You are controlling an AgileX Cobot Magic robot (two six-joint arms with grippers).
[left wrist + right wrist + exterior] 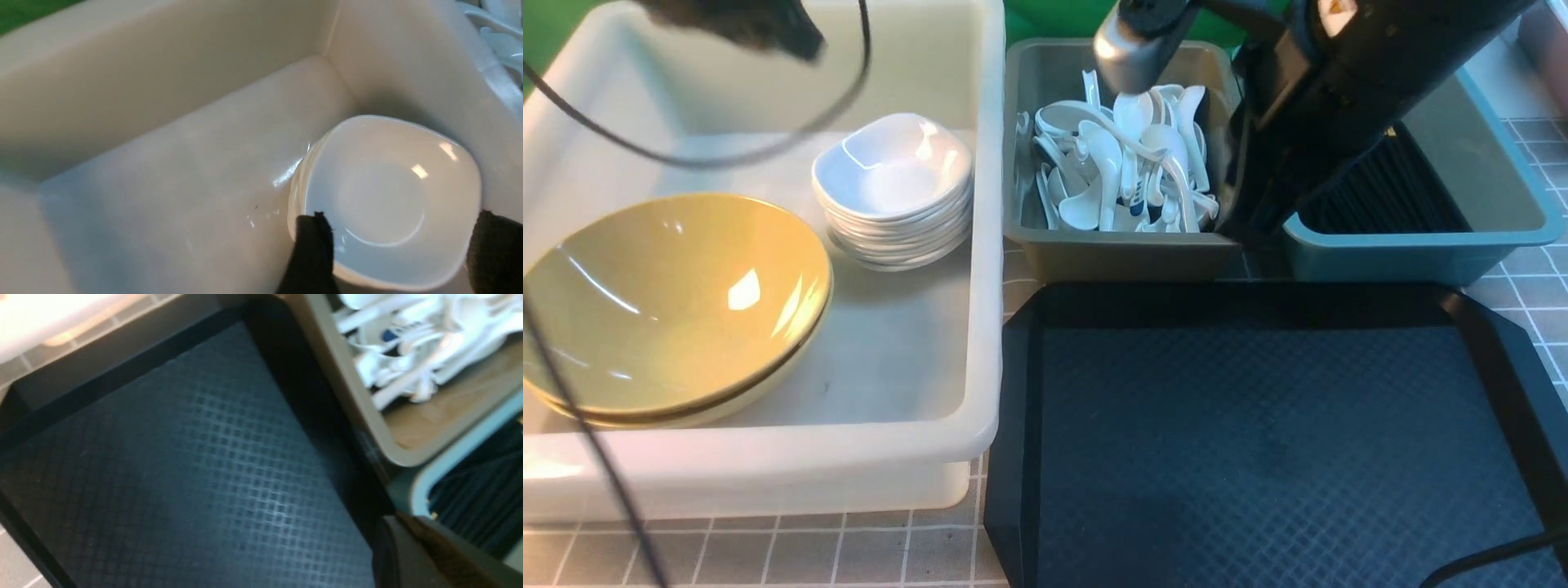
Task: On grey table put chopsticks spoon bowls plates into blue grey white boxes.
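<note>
Plate step: my left claw (pixel 402 255) hanging wide high above and left of plates (pixel 892 175) stacked far right in white box (pixel 988 245), gripping nothing. Next calling for reaching down to stack.

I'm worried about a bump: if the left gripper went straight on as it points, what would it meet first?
Probably the top plate of those stacked in the white box; the left gripper points at it, jaws open. Depth is unclear.

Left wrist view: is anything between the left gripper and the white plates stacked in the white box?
Nothing visible does. The left gripper hangs open up and to the left of the plates, its fingers apart well above the top one.
</note>
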